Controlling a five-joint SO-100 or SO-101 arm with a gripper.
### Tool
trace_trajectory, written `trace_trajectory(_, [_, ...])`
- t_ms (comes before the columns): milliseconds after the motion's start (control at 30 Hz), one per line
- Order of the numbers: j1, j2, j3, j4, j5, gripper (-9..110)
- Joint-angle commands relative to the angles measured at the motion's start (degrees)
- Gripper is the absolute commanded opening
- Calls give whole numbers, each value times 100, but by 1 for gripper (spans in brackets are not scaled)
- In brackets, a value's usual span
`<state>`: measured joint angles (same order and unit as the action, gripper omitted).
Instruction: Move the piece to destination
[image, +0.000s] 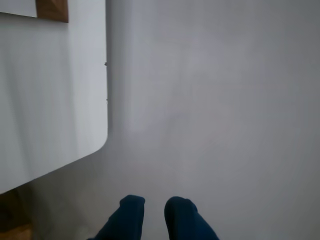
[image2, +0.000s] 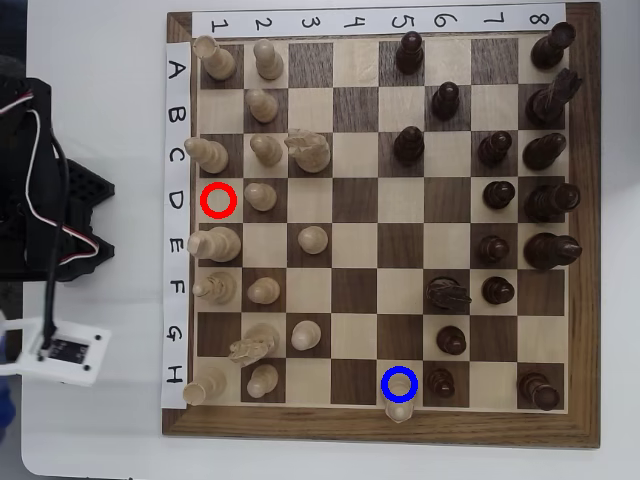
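From above, the chessboard (image2: 380, 225) lies on the white table (image2: 100, 440), its pale pieces down the side by the lettered strip and its dark pieces (image2: 545, 200) down the opposite side. The blue ring (image2: 399, 384) sits on a light square in row H, column 5, and the pale piece (image2: 400, 408) stands right there, its top showing just below the ring at the board's near edge. A red ring (image2: 218, 200) marks the square at D1, well apart from it, with no piece on it. Left of the board the arm's black body (image2: 45, 190) with its wires rests off the squares. In the wrist view the two dark blue fingers (image: 155, 212) hang over the grey floor past the table's edge, slightly parted and holding nothing, with only a corner of the board's brown frame (image: 52, 10) in sight at the top left.
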<state>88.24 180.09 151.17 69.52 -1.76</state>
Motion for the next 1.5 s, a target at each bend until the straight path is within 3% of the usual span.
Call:
trace_trajectory(0, [167,659,1380,-492,-105,10])
trace_trajectory(567, [281,1617,2777,-712,-255,3])
trace_trajectory(1467, [431,1635,2786,-668,-132,0])
